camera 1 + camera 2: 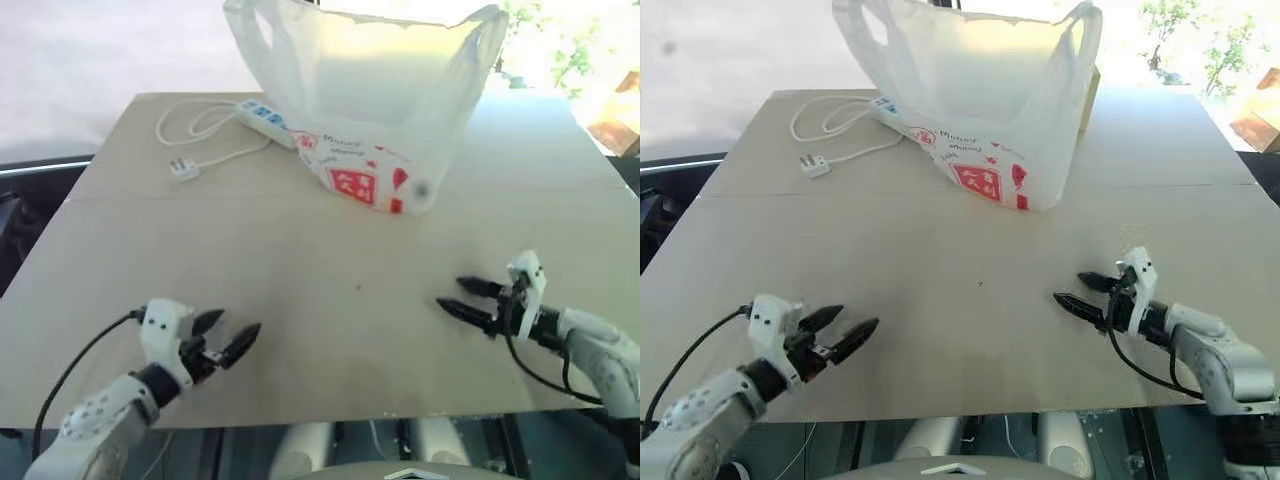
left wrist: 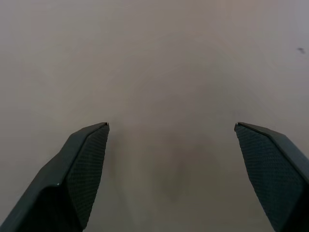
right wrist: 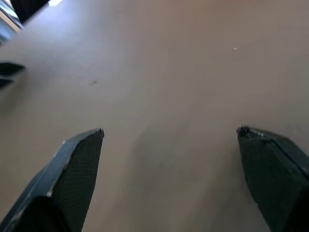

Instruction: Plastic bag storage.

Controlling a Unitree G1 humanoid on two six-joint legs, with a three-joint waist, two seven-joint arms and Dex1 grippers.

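Wooden table carries one plastic bag at its far edge (upright, mouth open) and one power strip; left gripper and right gripper both spread wide, empty.

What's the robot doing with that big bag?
Right now it isn't touching it. The plastic bag stands puffed open at the far side of the table, beside a white power strip with its cord. The left gripper and right gripper both hover open and empty over the near part of the table, well short of the bag.
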